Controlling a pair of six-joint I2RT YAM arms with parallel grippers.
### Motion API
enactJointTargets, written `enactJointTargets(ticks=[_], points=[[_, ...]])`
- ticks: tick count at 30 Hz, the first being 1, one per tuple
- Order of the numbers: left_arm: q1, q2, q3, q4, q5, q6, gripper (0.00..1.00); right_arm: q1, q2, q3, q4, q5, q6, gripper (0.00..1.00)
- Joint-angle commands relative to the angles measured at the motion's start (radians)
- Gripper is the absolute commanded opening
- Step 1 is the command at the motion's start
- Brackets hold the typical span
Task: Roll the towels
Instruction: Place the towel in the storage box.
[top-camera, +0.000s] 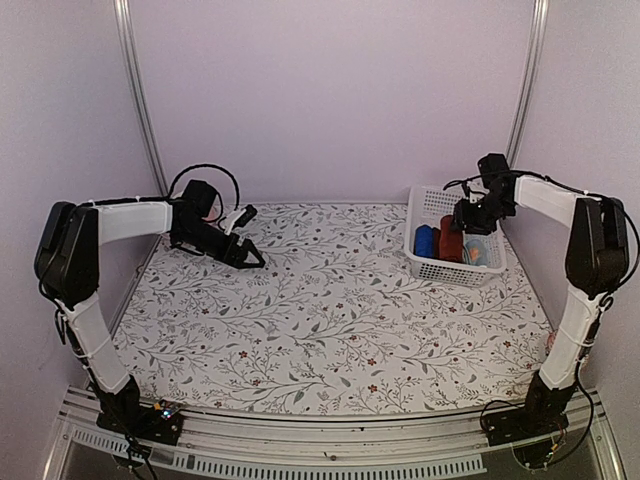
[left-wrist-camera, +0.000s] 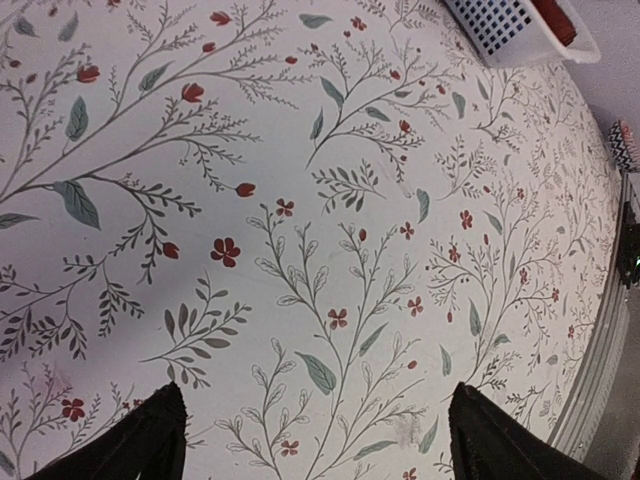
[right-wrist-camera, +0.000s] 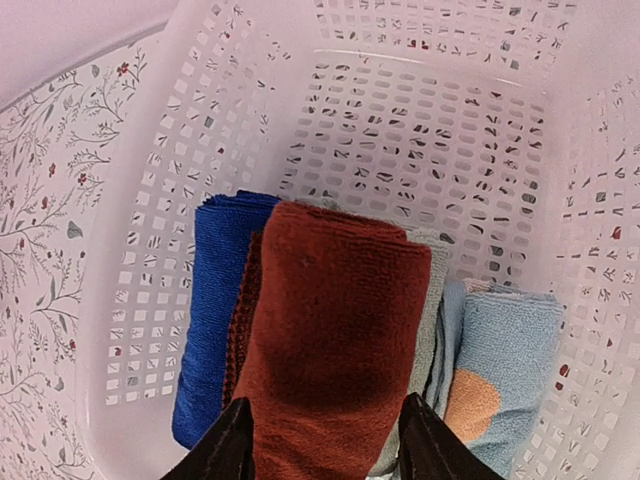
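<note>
Now, left gripper (left-wrist-camera: 320, 445): jaws wide apart, empty, over floral table covering (left-wrist-camera: 300, 200).
Right gripper (right-wrist-camera: 330, 445): fingers flank maroon towel (right-wrist-camera: 335, 320); clamped or not, cannot tell.
Maroon towel: white basket (right-wrist-camera: 420, 130), lower centre of wrist view.
Light-blue towel (right-wrist-camera: 500, 350): lower right, same basket.

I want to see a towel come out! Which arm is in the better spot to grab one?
The right. Its end effector is down in the basket, a finger on each side of the red towel. The left end effector is open over the table, far from the basket.
</note>
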Motion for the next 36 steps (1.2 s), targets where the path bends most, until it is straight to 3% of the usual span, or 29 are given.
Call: enactJointTargets(ticks=[1,7,20,36], points=[[0.005,0.009,0.024,-0.014,0.009,0.006,0.91,0.018,-0.007,0.041,0.012,0.025,-0.018,0.45],[0.004,0.008,0.027,-0.018,0.009,0.006,0.92,0.034,0.073,0.051,0.023,-0.026,-0.025,0.36],[0.003,0.01,0.028,-0.019,0.002,0.006,0.92,0.036,0.128,0.018,0.098,-0.186,-0.013,0.35],[0.005,0.007,0.033,-0.022,-0.028,0.012,0.92,0.063,0.27,-0.014,0.101,-0.23,-0.039,0.34]])
